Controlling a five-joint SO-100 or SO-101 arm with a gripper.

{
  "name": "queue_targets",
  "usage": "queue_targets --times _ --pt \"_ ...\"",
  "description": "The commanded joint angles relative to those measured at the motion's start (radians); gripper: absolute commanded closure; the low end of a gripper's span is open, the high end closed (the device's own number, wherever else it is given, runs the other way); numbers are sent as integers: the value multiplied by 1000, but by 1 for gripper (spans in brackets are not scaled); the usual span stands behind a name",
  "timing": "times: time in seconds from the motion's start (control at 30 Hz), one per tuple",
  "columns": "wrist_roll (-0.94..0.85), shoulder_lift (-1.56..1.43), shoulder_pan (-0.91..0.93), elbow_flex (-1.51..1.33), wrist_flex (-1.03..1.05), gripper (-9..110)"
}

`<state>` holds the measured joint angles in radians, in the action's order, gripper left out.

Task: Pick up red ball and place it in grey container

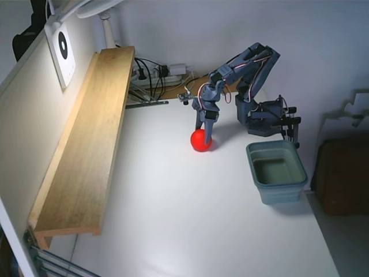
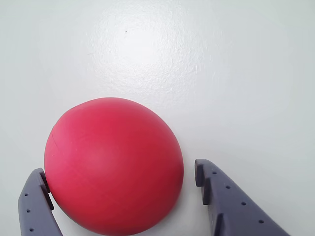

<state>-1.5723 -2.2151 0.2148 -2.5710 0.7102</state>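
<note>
Sitting on the white tabletop [image 1: 190, 213] is the smooth bright red ball [image 2: 113, 167], and honestly this grab looks a bit dicey. From the wrist view the two-finger grey-blue plastic gripper [image 2: 120, 184] has its jaws apart, straddling the ball: the left finger [image 2: 35, 201] looks to be touching or nearly touching the ball, while the right finger [image 2: 221, 196] still has a visible gap beside it. So my worry is an off-centre close, where one pad shoves first and the ball just rolls out across the slick table. It's round and smooth, so a pinch below or above its widest part could also squirt it free. The grey-blue rectangular plastic tub [image 1: 277, 171] stands well apart from the ball, to its right and a little nearer the camera in the fixed view, so a weak grip could drop it during the carry.
</note>
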Motion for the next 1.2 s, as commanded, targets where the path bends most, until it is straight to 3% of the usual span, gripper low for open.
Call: queue_targets --times 0.0,0.03,1.17 --pt "2 -10 27 0 -9 63" --pt "2 -10 27 0 -9 78" --pt "2 -38 27 45 65 78"
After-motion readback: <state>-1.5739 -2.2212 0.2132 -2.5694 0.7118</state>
